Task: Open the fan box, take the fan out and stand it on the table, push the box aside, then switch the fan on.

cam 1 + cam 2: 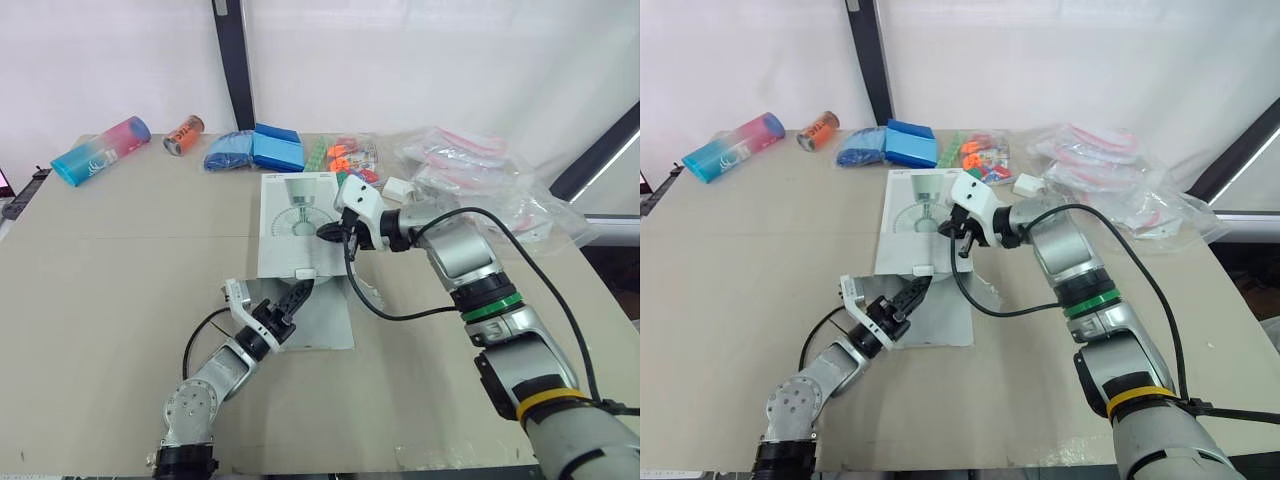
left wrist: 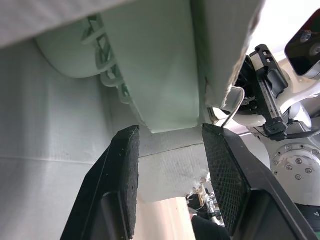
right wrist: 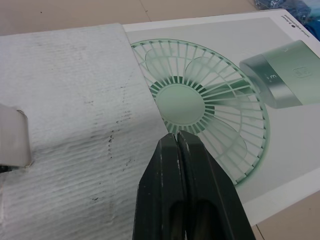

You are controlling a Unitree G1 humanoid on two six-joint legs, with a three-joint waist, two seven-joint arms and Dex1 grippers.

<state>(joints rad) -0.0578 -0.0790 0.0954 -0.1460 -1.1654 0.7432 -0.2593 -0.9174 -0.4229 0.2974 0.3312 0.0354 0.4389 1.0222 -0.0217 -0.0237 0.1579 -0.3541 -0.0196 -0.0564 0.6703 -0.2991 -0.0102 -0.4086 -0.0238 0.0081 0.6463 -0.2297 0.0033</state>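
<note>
The left claw (image 1: 290,305) is partly open and empty at the open end of the fan box (image 1: 300,215). The pale green fan (image 2: 150,75) sits just ahead of its fingertips, inside the box. The right claw (image 3: 177,137) is closed tight on nothing, its tip on the box's printed top. The box lies flat on the surface (image 1: 120,260).
</note>
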